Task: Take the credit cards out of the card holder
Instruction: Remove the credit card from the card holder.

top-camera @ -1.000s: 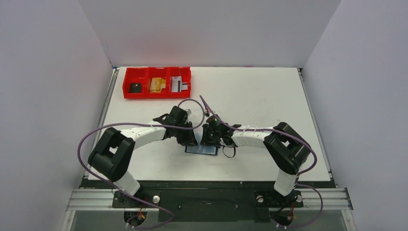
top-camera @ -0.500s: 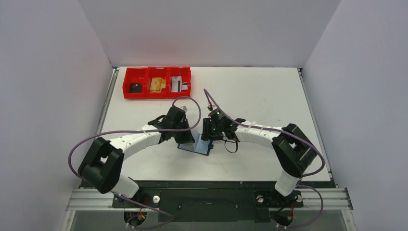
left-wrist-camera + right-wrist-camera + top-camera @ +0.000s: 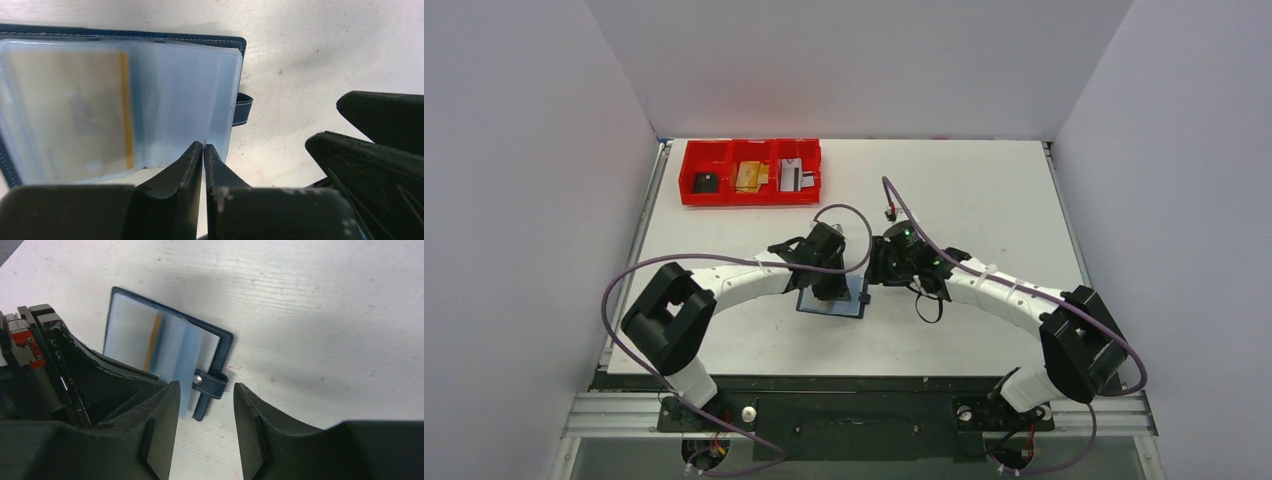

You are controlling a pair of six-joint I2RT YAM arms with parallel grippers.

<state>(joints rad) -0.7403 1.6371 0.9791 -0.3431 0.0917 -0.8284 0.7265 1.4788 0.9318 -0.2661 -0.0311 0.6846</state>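
Note:
The dark navy card holder [image 3: 856, 302] lies open on the table, strap tab [image 3: 210, 382] to one side. Its clear sleeves fan out, and one holds a tan-gold credit card [image 3: 70, 110]. My left gripper [image 3: 204, 146] is shut, its tips pinching the lower edge of a clear sleeve that stands lifted. My right gripper [image 3: 206, 386] hangs open just above the strap tab with nothing between its fingers. From above, the left gripper [image 3: 832, 285] is over the holder and the right gripper [image 3: 879, 268] is just to its right.
At the far left stands a red three-compartment tray [image 3: 751, 199] holding a black card [image 3: 706, 182], a tan-gold card [image 3: 748, 176] and a silvery-grey card [image 3: 792, 176]. Purple cables loop over both arms.
The left gripper has shut on a sleeve and shifted right. The right gripper has opened and drawn back to the right. The holder has slid slightly.

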